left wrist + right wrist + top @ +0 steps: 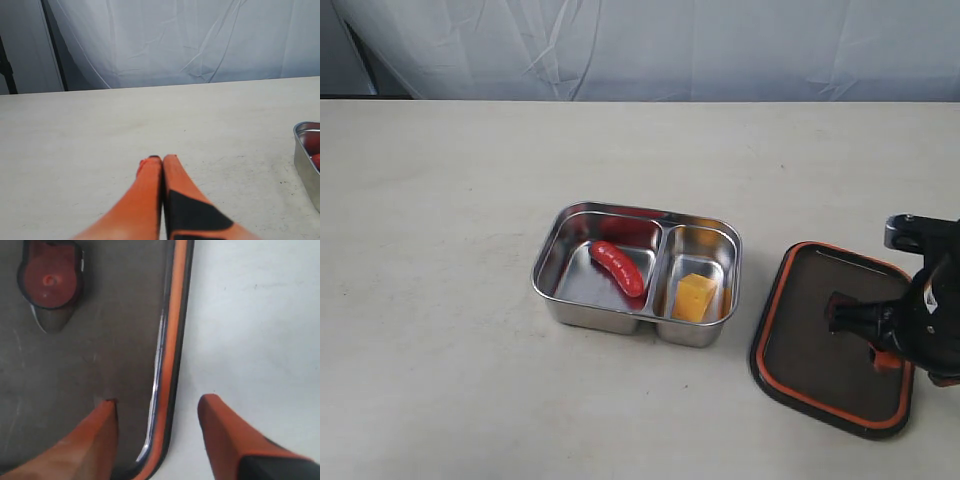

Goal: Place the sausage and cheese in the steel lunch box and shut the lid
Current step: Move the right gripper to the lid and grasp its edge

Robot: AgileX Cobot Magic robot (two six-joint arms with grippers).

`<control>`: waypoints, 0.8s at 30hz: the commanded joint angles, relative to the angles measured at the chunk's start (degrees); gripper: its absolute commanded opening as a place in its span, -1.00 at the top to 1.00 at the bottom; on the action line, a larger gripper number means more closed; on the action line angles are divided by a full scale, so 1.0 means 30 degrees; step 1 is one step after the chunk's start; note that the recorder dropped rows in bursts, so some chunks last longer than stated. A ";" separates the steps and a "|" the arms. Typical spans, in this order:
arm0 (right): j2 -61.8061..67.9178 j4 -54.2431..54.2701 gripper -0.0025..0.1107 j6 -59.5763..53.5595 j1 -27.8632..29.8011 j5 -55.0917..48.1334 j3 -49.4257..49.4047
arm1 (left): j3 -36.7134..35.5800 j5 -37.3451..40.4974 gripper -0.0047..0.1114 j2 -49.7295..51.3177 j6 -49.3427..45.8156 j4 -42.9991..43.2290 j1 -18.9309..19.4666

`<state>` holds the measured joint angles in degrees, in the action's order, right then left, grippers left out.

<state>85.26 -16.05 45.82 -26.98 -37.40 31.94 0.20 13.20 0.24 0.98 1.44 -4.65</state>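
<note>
The steel lunch box stands open mid-table. The red sausage lies in its larger compartment and the yellow cheese in the smaller one. The dark lid lies on the table to the box's right, orange seal rim and valve facing up. My right gripper is open low over the lid's edge, one finger over the lid and the other over bare table, holding nothing. My left gripper is shut and empty above the table, left of the box's corner; the exterior view does not show it.
The table top is pale and matte. A white cloth backdrop hangs along its far edge. The right arm's black body hangs over the lid's right end.
</note>
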 commanded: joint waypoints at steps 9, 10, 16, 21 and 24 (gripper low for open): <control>0.2660 -0.0125 0.12 -0.0075 0.0111 0.0614 -0.0091 | -0.0067 -0.0113 0.91 -0.0080 -0.0016 0.0073 0.0015; 0.2759 -0.0125 0.19 -0.0075 0.0111 0.0614 -0.0091 | -0.0067 -0.0113 0.91 -0.0080 -0.0016 0.0073 0.0015; 0.2974 -0.0125 0.78 -0.0117 0.0111 0.0614 -0.0091 | -0.0067 -0.0113 0.91 -0.0080 -0.0016 0.0073 0.0015; 0.2933 -0.0125 0.97 0.0232 0.0111 0.0079 -0.0091 | -0.0067 -0.0113 0.91 -0.0080 -0.0016 0.0073 0.0015; 0.2554 -0.0639 0.97 0.0793 0.0111 0.0079 -0.0091 | -0.0067 -0.0113 0.91 -0.0080 -0.0016 0.0073 0.0015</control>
<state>93.42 -16.84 46.61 -26.98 -36.53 32.15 0.20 13.20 0.24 0.98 1.44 -4.65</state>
